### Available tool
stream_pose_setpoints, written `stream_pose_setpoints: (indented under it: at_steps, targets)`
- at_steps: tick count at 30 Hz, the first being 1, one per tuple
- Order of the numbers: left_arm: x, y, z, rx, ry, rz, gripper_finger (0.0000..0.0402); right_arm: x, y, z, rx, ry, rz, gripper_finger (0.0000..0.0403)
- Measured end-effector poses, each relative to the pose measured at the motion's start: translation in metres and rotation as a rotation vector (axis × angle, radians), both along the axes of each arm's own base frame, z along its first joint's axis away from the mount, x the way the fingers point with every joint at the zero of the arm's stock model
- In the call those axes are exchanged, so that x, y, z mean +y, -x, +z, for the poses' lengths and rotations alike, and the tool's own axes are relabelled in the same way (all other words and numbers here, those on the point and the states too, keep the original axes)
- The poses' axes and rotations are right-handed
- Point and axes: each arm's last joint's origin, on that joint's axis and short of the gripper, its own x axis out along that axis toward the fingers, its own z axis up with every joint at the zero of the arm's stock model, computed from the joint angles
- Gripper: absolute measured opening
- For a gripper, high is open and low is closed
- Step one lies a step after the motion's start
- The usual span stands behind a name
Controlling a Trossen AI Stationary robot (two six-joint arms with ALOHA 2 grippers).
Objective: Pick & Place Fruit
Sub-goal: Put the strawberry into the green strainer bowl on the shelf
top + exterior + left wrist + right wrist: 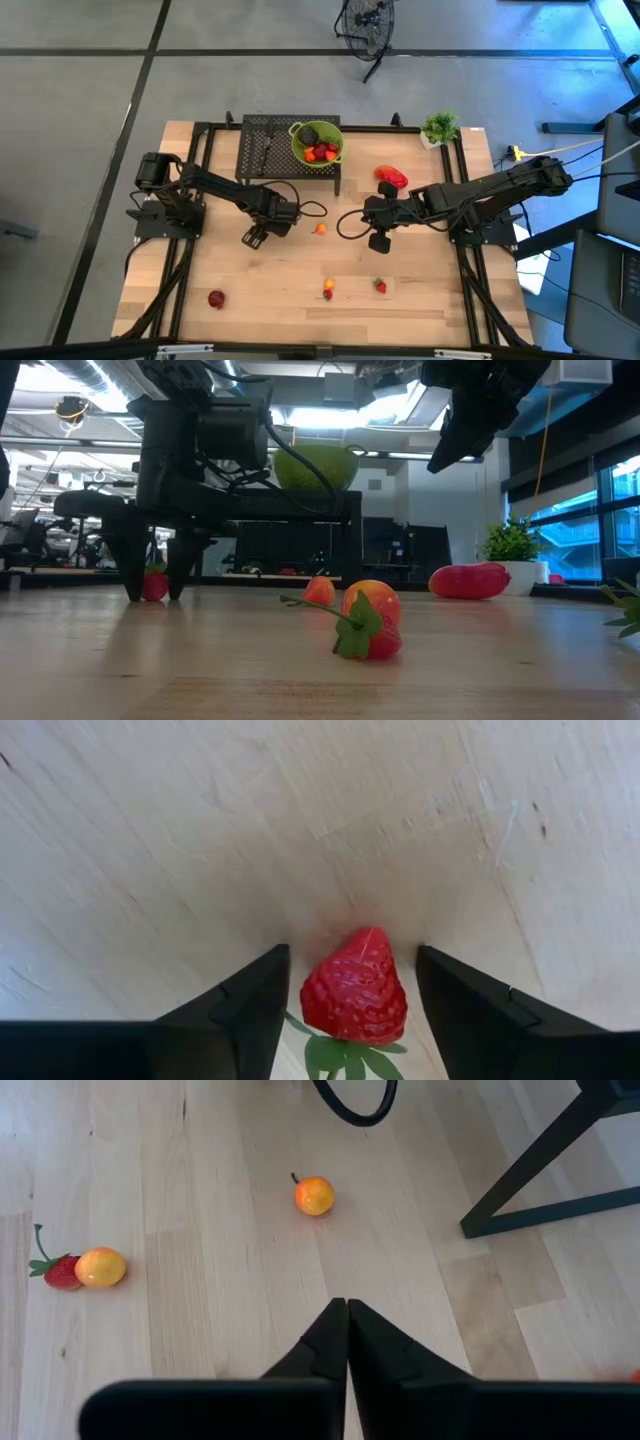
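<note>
Left end effector (352, 1005): lowered to the desk (300, 270), fingers spread around a red strawberry (354, 986), not clamped | Right end effector (347, 1342): raised mid-desk, clenched empty | Orange fruit (314, 1195): lying ahead

Lab, concrete floor (80, 120), framed robot table (300, 280)

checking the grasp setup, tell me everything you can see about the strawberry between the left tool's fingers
The strawberry is red and cone-shaped, with a dimpled, slightly glossy, plastic-looking skin and green leaves at its wide end. It lies on its side on the pale wooden table, tip pointing away from the wrist camera. It sits in the gap of the open left tool, with a dark finger on each side. A thin gap shows on both sides, so neither finger seems to touch it.
</note>
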Motion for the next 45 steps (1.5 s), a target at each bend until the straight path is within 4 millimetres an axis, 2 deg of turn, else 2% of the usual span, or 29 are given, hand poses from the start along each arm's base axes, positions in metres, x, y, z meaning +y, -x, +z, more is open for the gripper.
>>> stream_pose_setpoints:
  at_steps: [9,23,34,45]
  targets:
    - [0.000,0.001,0.000,0.009,0.000,0.005,0.0190,0.000,0.000,0.000,0.000,0.000,0.000,0.0033]
    - [0.000,0.002,0.000,0.017,-0.003,0.037,0.0158,0.000,0.000,0.000,0.000,0.000,0.000,0.0004]
    - [0.000,-0.001,0.002,0.011,-0.003,0.065,0.0152,0.000,0.000,0.000,0.000,0.000,0.000,0.0032]
    - [-0.001,-0.010,0.012,-0.019,0.020,0.095,0.0152,0.000,0.000,0.000,-0.004,-0.001,0.000,0.0004]
